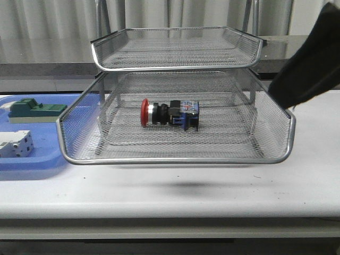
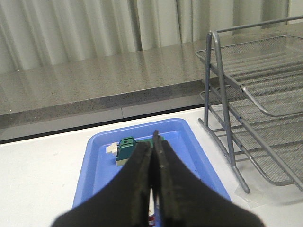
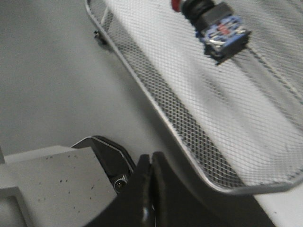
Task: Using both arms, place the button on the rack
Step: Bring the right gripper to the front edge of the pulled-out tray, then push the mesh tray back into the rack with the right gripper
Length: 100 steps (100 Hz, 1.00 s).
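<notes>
The button [image 1: 169, 113] lies on its side at the frame's centre, inside the rack [image 1: 175, 156]'s lower tray, apparently already placed. Both hands are clenched and empty: the left hand [image 2: 152, 189] over the blue tray [image 2: 99, 175], the right hand [image 3: 150, 189] outside the rack's rim.

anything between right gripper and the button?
Right wrist view: the rack's wire rim and mesh wall separate the right gripper from the button; nothing else.
</notes>
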### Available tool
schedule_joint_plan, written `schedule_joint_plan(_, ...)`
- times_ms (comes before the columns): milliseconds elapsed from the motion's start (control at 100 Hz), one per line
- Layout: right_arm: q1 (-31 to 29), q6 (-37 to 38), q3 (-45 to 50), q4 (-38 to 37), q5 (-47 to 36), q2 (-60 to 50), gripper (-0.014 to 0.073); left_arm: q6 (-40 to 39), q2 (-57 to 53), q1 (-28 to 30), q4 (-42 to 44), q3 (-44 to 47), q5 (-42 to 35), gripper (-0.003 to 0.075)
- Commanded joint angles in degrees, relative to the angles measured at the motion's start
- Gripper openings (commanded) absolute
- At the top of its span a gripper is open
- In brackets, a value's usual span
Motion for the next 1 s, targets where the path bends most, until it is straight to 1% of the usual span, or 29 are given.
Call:
schedule_joint_plan(0,2.86,-2.28,-1.83,1.47,-1.73,2.13,-0.0069,-0.74,0.49,0.14,-0.7,-1.66,-4.87,-0.002)
schedule_joint_plan(250,10.32,-3.66,-1.83,-1.74,-5.72,8.74,-0.0069,-0.74,0.49,0.14,-0.7,-1.66,-4.87,-0.002)
schedule_joint_plan(510,15.09,-3.66,-1.83,-2.22,-12.8,14.29,-0.0069,-0.74,0.49,0.14,-0.7,-1.66,-4.87,-0.002)
schedule_joint_plan(810,15.7,-3.66,-1.83,-3.73,-20.14,19.06,-0.0069,-0.74,0.49,0.14,-0.7,-1.66,-4.87,-0.002)
schedule_joint_plan(990,15.57,-3.66,-1.96,-5.1,-26.32,19.98,-0.0069,-0.74,0.49,0.14,-0.7,-1.66,-4.87,-0.002)
